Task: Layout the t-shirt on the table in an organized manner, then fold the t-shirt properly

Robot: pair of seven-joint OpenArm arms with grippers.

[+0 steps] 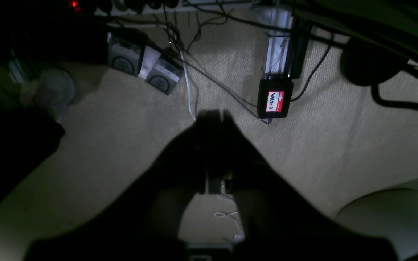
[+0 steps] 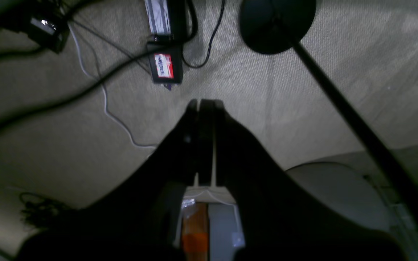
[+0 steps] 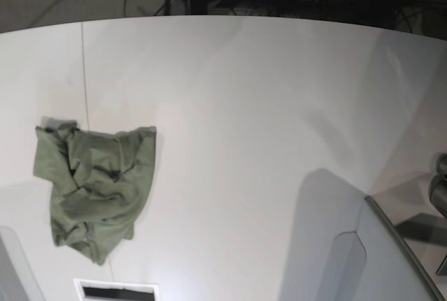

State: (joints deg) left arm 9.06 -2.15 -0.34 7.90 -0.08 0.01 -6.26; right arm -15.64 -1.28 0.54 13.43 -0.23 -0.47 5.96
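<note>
Saw t-shirt (image 3: 94,189) crumpled in heap on worktop (image 3: 244,105), near my right-arm side. Nothing laid out, nothing folded; whole job left. Left gripper (image 1: 214,114) jaws together, empty. Right gripper (image 2: 205,103) jaws together, empty. Both pointed at carpet, off worktop.

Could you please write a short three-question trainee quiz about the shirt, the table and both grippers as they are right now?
1. True or false: the olive-green cotton t-shirt lies flat and spread out.
2. On which side of the white smooth tabletop, in the base view, does it lie? A left, B right, C centre.
3. Fill in: the fingers of the left gripper and right gripper are ____.

Key: 1 false, it is crumpled; 2 A; 3 shut.
</note>
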